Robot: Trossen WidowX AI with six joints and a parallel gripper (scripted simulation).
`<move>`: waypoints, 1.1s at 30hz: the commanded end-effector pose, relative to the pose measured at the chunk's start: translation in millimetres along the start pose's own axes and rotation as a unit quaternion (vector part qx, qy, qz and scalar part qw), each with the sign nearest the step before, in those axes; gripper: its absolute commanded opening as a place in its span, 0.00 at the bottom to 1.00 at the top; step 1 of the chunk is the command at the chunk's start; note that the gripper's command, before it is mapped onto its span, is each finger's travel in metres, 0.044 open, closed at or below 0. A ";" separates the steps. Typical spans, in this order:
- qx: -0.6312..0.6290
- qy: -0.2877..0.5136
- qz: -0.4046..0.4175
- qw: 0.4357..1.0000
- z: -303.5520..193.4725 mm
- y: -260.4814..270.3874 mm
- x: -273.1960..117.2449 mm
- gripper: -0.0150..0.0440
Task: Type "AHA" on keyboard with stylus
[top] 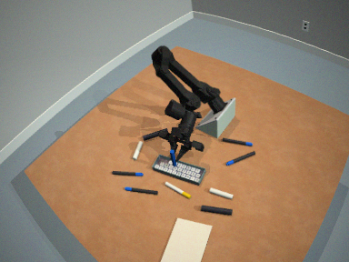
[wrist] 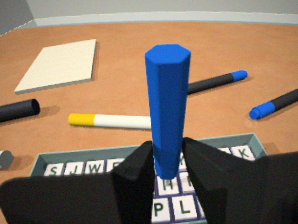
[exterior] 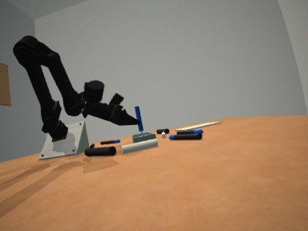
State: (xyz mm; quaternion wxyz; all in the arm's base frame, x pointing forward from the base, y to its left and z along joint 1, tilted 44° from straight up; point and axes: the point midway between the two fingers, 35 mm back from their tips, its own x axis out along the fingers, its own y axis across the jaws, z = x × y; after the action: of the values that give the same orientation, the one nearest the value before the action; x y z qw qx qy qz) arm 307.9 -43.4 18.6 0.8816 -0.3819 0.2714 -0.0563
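A blue hexagonal stylus (top: 173,157) (exterior: 139,119) (wrist: 167,100) stands nearly upright, slightly tilted, above the keyboard (top: 186,173) (exterior: 144,138) (wrist: 75,156). My gripper (top: 175,159) (exterior: 138,122) (wrist: 167,145) is shut on the stylus near its lower part. In the exterior view the thin tip reaches down to about the keyboard's top; whether it touches a key cannot be told. In the wrist view the H key (wrist: 168,186) shows just below the stylus's lower end, with P and L nearer. The fingers and stylus hide the tip and many keys, and I cannot make out the A key.
A white and yellow marker (top: 177,190) (wrist: 122,121) lies just beyond the keyboard. Black pens with blue ends (top: 141,191) (top: 127,174), white cylinders (top: 137,150) (top: 221,193), a black cylinder (top: 216,210) and a cream board (top: 188,241) (wrist: 60,65) lie around it.
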 end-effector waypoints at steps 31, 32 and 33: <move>-0.003 0.001 0.005 1.000 31.0 3.5 -18.9 0.25; -0.002 0.002 0.006 1.000 30.8 5.5 -20.1 0.25; -0.001 0.004 0.008 1.000 30.7 7.8 -21.5 0.25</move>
State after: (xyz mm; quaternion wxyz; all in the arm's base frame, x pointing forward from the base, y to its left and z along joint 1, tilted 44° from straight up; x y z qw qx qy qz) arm 308.7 -14.5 42.6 0.8808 -0.3842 0.2721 -0.0500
